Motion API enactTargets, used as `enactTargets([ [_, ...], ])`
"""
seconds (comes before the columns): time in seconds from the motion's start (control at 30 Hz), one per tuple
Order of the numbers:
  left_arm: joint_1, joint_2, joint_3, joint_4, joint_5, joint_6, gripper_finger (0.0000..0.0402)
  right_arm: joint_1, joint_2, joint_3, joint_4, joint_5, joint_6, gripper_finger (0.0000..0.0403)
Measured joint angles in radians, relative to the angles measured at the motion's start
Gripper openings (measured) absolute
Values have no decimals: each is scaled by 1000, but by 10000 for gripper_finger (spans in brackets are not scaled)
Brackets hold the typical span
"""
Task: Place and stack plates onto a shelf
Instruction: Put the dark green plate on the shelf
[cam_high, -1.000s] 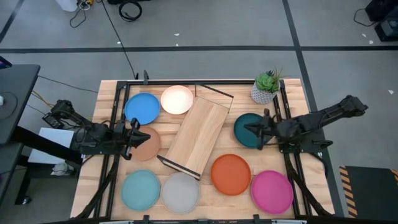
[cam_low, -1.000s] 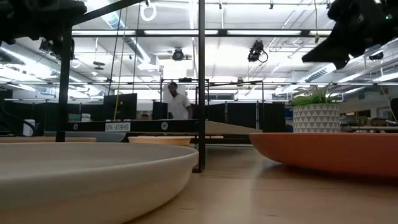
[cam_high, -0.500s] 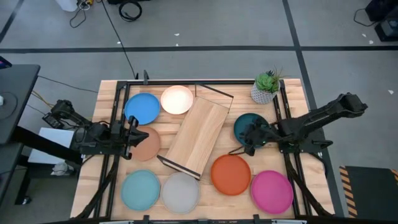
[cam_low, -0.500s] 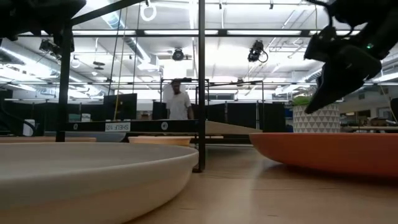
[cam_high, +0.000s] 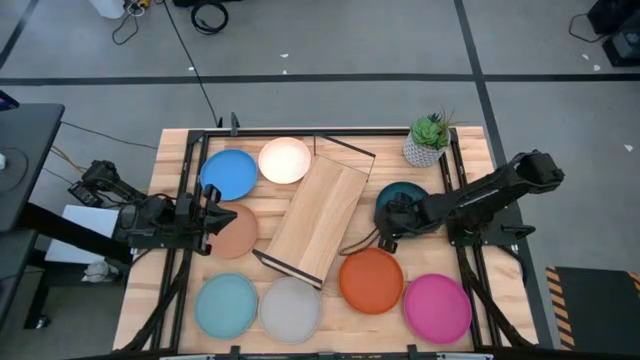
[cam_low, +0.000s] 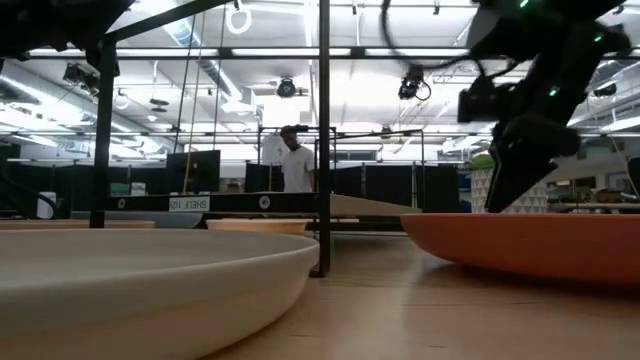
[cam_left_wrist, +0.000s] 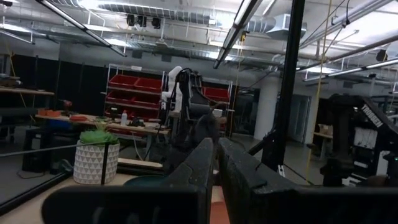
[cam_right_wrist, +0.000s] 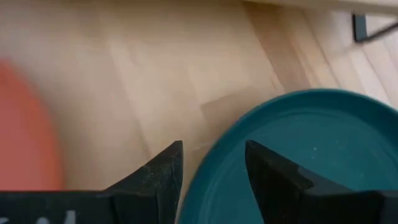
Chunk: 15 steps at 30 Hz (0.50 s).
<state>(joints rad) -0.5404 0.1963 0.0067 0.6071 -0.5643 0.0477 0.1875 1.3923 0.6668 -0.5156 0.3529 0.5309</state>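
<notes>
My right gripper (cam_high: 383, 228) (cam_right_wrist: 212, 149) stands open and low over the teal plate (cam_high: 402, 194) (cam_right_wrist: 298, 155). One finger is over the plate's inside and the other over the bare tabletop, astride the plate's left rim. The shelf (cam_high: 316, 218), a light board on a black wire frame, lies slantwise at mid-table. Around it lie the blue (cam_high: 228, 174), cream (cam_high: 284, 160), terracotta (cam_high: 238, 234), pale blue (cam_high: 226, 305), grey (cam_high: 290, 308), orange (cam_high: 371, 280) and pink (cam_high: 437, 307) plates. My left gripper (cam_high: 214, 214) (cam_left_wrist: 216, 163) hovers shut at the terracotta plate's left edge.
A potted plant (cam_high: 426, 142) stands at the table's far right corner, just beyond the teal plate. The table's black frame rails (cam_high: 190, 180) run along both sides. The orange plate lies close in front of my right gripper. A person (cam_low: 292, 165) stands far off in the room.
My right gripper has gone toward the table's left edge and down, from above the teal plate to its left rim, and has opened wide on the way. The plates and the shelf have stayed where they were.
</notes>
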Motion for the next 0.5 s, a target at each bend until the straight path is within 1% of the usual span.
enactTargets([
  [0.1,0,0,0,0,0,5,32,-25,54,10,2,-15,17,165],
  [0.27,0,0,0,0,0,76,32,-63,123,30,-1,-44,30,140],
  [0.4,0,0,0,0,0,143,32,-72,151,35,-29,-64,87,102],
  [0.5,0,0,0,1,0,147,32,-72,154,37,-38,-70,103,64],
])
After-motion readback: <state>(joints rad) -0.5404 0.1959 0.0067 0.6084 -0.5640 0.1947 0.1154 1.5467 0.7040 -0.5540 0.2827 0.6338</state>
